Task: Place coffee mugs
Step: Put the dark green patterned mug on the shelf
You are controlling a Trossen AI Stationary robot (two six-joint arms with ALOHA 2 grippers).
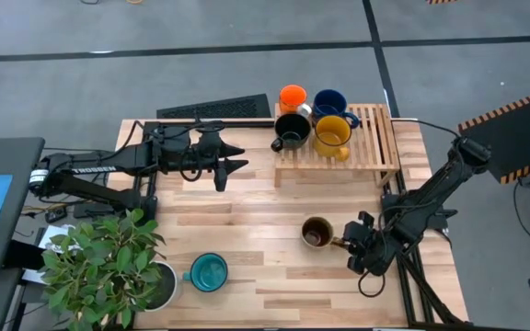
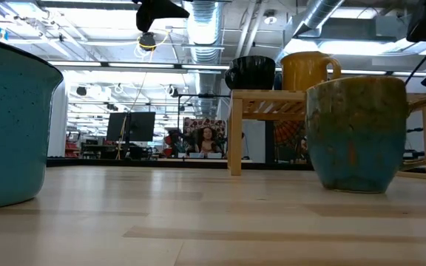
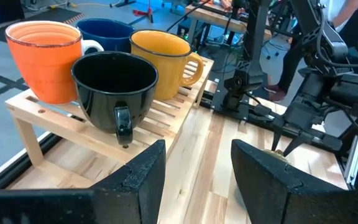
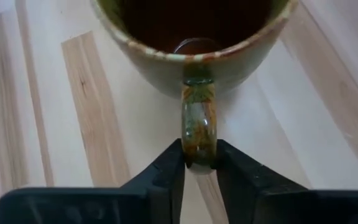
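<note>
The olive-brown mug (image 1: 316, 233) stands upright on the table's right half, its handle toward the right edge. My right gripper (image 1: 349, 242) is shut on that handle. The teal mug (image 1: 209, 272) stands on the table near the front edge. The orange (image 1: 293, 97), dark blue (image 1: 328, 101), black (image 1: 292, 129) and yellow (image 1: 332, 135) mugs stand on a slatted wooden rack (image 1: 380, 138) at the back right. My left gripper (image 1: 238, 156) is open and empty, above the table just left of the rack, facing the black mug (image 3: 114, 84). My right gripper pinches the olive-brown mug's handle (image 4: 198, 134) between its two fingers, at the loop's outer end. The fingers (image 4: 166, 171) come steeply down from the table's right side, slightly from the near side. The mug stands upright with its base on the table (image 2: 357, 185).
A potted plant in a white pot (image 1: 109, 267) stands at the front left corner, beside the teal mug. A black keyboard (image 1: 214, 108) lies at the table's far edge. Bare wood lies in the table's middle (image 1: 247, 216).
</note>
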